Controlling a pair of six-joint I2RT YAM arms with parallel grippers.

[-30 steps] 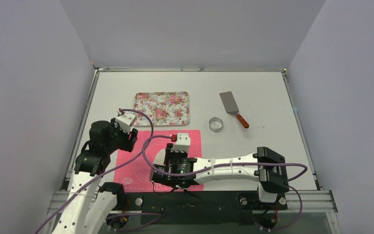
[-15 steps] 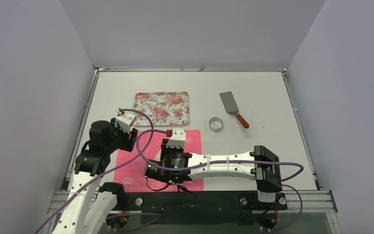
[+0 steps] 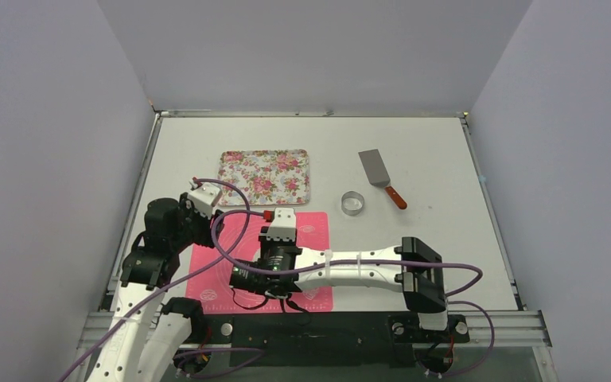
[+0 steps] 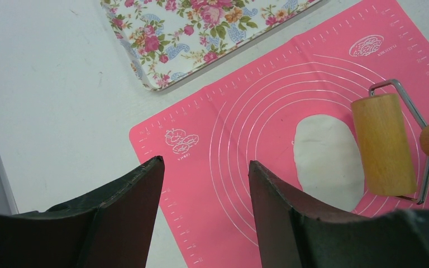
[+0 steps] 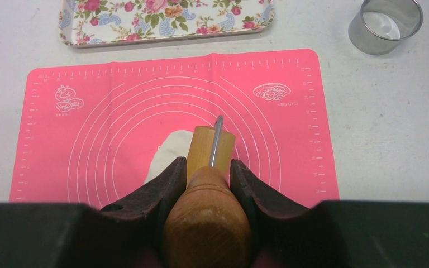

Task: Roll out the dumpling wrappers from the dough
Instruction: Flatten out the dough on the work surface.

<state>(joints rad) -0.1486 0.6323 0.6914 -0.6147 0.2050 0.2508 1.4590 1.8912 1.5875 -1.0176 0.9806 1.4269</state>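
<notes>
An oval sheet of flattened white dough (image 4: 327, 159) lies in the middle of the pink silicone mat (image 4: 246, 123). A wooden roller (image 4: 384, 144) rests on the dough's right edge. My right gripper (image 5: 208, 164) is shut on the roller's wooden handle (image 5: 208, 223), with the barrel (image 5: 212, 146) just ahead of the fingers and dough (image 5: 170, 151) showing to its left. My left gripper (image 4: 204, 167) hangs open above the mat's left part, holding nothing. In the top view the right gripper (image 3: 266, 274) covers the dough. No dumpling wrappers are in view.
A floral tray (image 3: 265, 177) lies behind the mat (image 3: 318, 231). A metal ring cutter (image 3: 353, 203) stands to the mat's far right, and a spatula (image 3: 382, 177) with a red handle lies beyond it. The left gripper (image 3: 215, 227) sits at the mat's far-left corner.
My right arm has moved to the left across the mat with the roller in its grip. The left arm has stayed where it was.
</notes>
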